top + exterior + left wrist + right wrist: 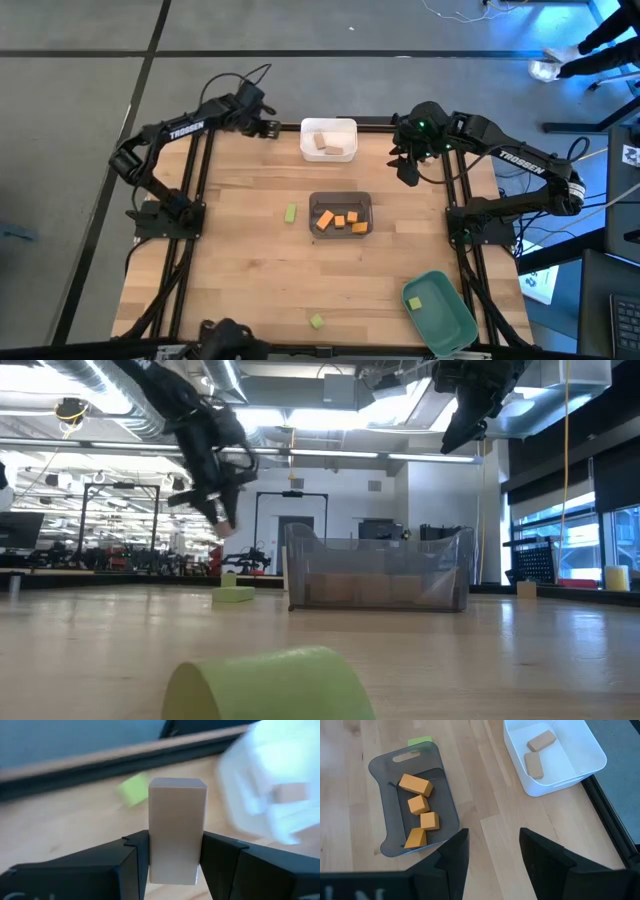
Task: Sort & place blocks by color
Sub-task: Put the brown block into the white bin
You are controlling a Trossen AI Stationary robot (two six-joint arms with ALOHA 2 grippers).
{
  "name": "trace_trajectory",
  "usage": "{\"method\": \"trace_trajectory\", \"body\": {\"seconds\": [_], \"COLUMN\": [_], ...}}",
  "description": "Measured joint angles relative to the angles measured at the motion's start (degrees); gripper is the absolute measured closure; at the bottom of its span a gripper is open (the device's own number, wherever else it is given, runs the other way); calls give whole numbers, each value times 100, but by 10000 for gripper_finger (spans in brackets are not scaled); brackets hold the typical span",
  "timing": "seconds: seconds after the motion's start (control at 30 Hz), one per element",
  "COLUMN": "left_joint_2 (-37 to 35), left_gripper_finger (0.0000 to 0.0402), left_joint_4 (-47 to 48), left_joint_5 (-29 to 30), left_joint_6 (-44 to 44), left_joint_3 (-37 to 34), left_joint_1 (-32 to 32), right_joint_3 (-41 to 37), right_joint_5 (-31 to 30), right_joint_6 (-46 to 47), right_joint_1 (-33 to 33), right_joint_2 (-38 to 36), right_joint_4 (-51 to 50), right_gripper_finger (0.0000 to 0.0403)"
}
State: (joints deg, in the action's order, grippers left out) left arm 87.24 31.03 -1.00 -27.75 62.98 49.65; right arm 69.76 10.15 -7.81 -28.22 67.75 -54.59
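Tan block (177,827) between left fingers (127,865)

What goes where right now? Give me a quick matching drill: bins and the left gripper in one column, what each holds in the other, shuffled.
Column one:
1. white bin
2. grey bin
3. green bin
4. left gripper

Column two:
A. four orange blocks
B. one tan block, clamped between the fingers
C. one light green block
D. two tan blocks lying inside

Pairs: 1-D, 2-A, 3-C, 4-B
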Motion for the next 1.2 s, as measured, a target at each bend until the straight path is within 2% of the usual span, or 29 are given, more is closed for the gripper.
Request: {"method": "trace_trajectory", "body": {"seconds": [0.2, 0.33, 0.4, 0.53, 0.77, 1.03, 1.2], "left_joint_2": [24, 70, 205, 664, 1233, 1472, 1473], "left_gripper_finger": [284, 284, 284, 285, 285, 273, 262], "left_joint_4": [-1235, -2128, -2591, -3038, -3470, -3636, -3684], "left_joint_5": [-258, -304, -288, -502, -928, -1000, -1038], "left_joint_6": [192, 733, 1034, 989, 556, 544, 856], "left_joint_3": [0, 0, 19, 4, 0, 0, 0], "left_joint_1": [-627, -966, -1117, -1205, -1197, -1167, -1139], "right_joint_3": [0, 0, 0, 0, 0, 0, 0], "right_joint_5": [0, 0, 0, 0, 0, 0, 0], "right_joint_6": [-2, 0, 0, -1, -2, 0, 0], "right_joint_1": [1, -1, 0, 1, 1, 0, -1], "right_joint_2": [0, 0, 0, 0, 0, 0, 0], "right_joint_4": [0, 0, 0, 0, 0, 1, 2], "right_gripper_finger": [228, 228, 228, 228, 228, 228, 228]}}
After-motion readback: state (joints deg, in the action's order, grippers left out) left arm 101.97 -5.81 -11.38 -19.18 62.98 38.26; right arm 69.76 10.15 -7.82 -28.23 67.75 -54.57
